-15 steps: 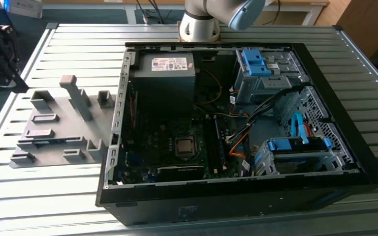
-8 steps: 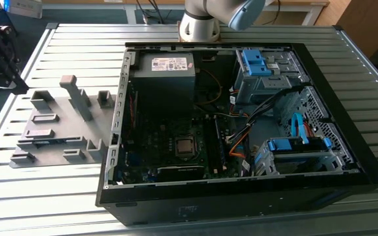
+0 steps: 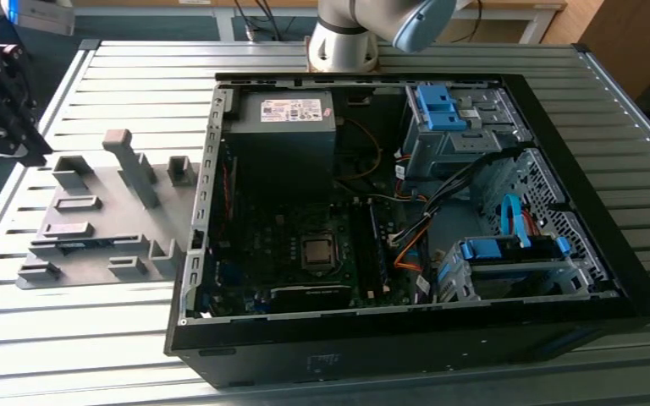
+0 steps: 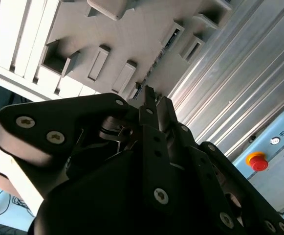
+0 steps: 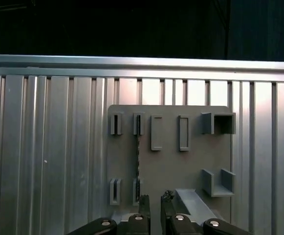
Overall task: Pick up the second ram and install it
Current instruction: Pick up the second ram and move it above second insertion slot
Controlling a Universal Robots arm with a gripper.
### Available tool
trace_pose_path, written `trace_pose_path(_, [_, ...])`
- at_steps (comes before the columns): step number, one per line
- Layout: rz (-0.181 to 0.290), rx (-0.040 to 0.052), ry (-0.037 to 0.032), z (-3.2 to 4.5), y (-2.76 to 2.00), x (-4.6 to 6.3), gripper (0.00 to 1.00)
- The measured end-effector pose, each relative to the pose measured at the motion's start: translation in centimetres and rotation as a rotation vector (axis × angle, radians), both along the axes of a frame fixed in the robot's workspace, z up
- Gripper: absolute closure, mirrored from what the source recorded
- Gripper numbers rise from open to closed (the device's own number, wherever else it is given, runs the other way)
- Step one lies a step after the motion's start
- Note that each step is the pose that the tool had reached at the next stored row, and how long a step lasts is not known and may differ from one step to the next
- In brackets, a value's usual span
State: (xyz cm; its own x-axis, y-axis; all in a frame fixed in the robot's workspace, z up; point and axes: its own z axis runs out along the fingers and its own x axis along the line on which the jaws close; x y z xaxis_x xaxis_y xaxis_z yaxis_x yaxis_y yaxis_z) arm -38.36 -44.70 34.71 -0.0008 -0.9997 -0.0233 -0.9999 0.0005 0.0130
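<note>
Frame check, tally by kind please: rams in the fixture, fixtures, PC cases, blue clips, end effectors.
Ram, in the fixture: 1
Fixture: 1
Case: 1
Blue clips: 2
End effector: 1
Total: 6

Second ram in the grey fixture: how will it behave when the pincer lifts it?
The second ram is a thin strip standing on edge between the grey fixture's slotted posts, so it is probably light and fairly stiff. Pulled askew, it may bind in those slots. Set down free, so narrow an edge would likely tip over.
</note>
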Motion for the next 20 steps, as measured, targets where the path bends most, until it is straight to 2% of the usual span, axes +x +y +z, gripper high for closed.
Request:
trace_pose_path(6, [-0.029, 0.0, 0.0, -0.37, 0.0, -0.5, 0.75])
trace_pose_path(7, [-0.029, -0.0001, 0.0001, -0.43, 0.0, -0.7, 0.69])
trace_pose_path(10, [-0.029, 0.0, 0.0, -0.7, 0.0, -1.2, 0.69])
trace_pose_path(20, [-0.035, 0.0001, -0.0001, -2.32, -0.03, -1.4, 0.69])
